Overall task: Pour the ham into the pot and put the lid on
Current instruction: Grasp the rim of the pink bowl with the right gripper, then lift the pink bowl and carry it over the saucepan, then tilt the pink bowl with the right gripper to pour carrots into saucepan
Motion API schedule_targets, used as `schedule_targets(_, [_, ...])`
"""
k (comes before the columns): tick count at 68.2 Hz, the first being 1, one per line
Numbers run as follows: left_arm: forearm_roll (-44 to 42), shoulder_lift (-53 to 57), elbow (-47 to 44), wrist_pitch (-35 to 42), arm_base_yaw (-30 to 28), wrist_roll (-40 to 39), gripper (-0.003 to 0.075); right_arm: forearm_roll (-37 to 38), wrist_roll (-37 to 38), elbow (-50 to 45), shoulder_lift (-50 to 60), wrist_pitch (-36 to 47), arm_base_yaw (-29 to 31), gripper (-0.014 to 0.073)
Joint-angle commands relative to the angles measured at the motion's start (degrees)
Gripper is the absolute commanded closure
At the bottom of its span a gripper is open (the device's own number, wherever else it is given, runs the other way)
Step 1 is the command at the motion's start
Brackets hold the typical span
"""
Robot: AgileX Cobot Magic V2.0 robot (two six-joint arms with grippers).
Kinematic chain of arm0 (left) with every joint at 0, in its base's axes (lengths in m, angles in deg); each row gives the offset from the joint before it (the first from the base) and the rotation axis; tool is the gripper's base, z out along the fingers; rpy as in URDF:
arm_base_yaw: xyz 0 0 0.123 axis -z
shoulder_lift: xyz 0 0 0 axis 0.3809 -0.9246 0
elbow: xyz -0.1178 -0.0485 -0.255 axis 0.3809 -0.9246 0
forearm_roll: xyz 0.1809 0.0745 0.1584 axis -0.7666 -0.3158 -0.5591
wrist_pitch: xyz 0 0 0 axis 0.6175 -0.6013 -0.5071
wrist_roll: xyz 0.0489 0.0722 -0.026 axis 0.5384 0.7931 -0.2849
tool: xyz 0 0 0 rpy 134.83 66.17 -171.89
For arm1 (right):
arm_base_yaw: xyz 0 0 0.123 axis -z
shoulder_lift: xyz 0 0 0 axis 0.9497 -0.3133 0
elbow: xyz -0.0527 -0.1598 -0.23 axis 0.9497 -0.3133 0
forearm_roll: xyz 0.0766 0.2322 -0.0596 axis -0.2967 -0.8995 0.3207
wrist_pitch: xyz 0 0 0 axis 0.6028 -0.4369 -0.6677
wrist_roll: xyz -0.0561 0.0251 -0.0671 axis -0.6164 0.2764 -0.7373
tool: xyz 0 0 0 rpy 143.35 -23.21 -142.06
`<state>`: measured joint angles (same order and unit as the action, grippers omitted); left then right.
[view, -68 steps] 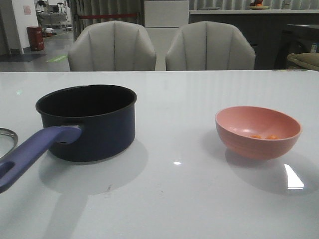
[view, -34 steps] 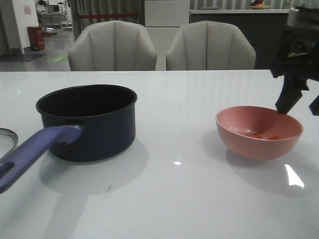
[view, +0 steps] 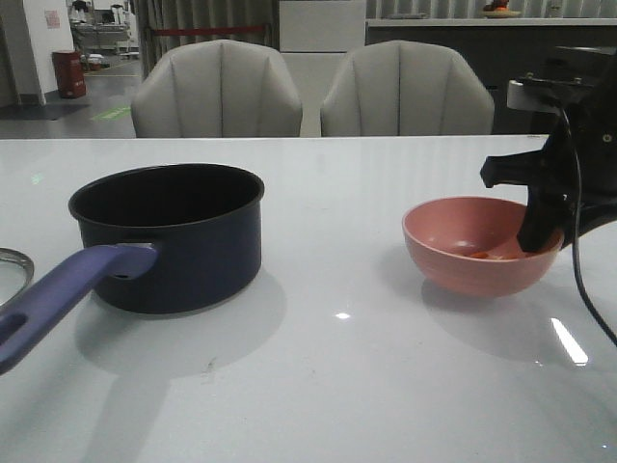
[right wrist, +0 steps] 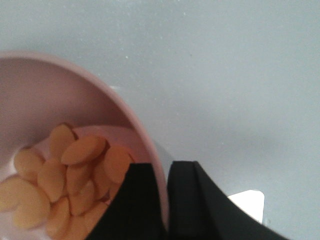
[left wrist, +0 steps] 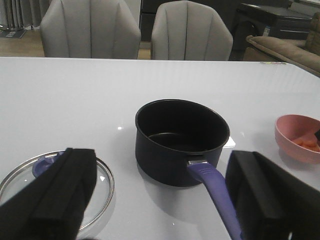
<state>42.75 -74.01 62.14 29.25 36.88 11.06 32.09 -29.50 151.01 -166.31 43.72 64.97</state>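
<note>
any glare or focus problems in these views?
Front view: bright glare patches on the glossy table beside the pink bowl; pot interior reads flat black. Left wrist view: near fingers blurred. Right wrist view: soft close-up, ham edges fuzzy, fingers featureless black.

pincer (right wrist: 165, 200) clamping pink bowl (right wrist: 145, 145) rim, ham (right wrist: 75, 175) inside

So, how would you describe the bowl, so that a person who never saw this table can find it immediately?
Start from the large white glossy table and look at its right side, away from the dark navy-blue round saucepan on the left. There sits a round pink bowl, with the right arm's black end effector clamped over its rim. It alone is pink, and it holds small orange-pink ham pieces.
</note>
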Motion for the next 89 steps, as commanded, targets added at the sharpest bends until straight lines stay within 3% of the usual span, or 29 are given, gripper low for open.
schedule_targets(1, [0.31, -0.65, 1.54, 4.81, 0.38, -0.05, 0.0158, -0.36, -0.81, 3.45, 2.92, 1.47, 0.01, 0.0461])
schedule_targets(10, [0.31, -0.65, 1.54, 4.81, 0.38, -0.05, 0.0158, -2.58, -1.04, 7.43, 3.54, 1.31, -0.05, 0.0461])
schedule_targets(20, [0.31, -0.65, 1.54, 4.81, 0.38, -0.05, 0.0158, -3.98, -4.61, 15.6, 3.74, -5.38, -2.08, 0.0461])
schedule_targets(40, [0.31, -0.65, 1.54, 4.81, 0.38, -0.05, 0.0158, -3.76, -6.03, 32.06, 1.62, -8.77, -17.57, 0.0461])
schedule_targets(54, [0.31, -0.65, 1.54, 4.81, 0.38, -0.05, 0.0158, -2.13, -3.48, 40.49, -2.85, -6.86, -23.97, 0.0461])
schedule_targets(72, [0.31, -0.65, 1.54, 4.81, 0.38, -0.05, 0.0158, 3.71, -3.48, 34.44, -2.91, 17.12, -26.87, 0.0461])
schedule_targets(89, [0.31, -0.65, 1.54, 4.81, 0.38, -0.05, 0.0158, 8.89, -6.19, 17.84, -1.91, 53.75, -29.0, 0.0461])
